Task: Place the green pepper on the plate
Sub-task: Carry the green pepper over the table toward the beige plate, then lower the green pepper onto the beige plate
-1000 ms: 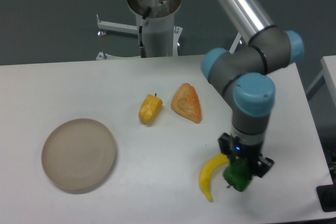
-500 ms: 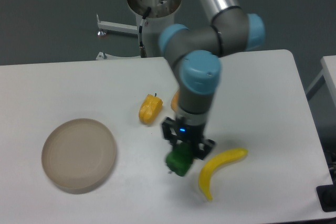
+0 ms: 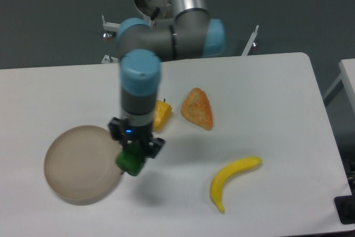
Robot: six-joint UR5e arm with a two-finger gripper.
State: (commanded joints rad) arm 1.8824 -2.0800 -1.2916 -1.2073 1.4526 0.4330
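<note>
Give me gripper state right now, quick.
Gripper: closed on the green pepper, carried at the right edge of the plate.

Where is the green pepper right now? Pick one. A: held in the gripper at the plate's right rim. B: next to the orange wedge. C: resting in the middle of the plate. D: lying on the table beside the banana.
A: the gripper is shut on the green pepper, at the right rim of the plate, far from the banana.
</note>
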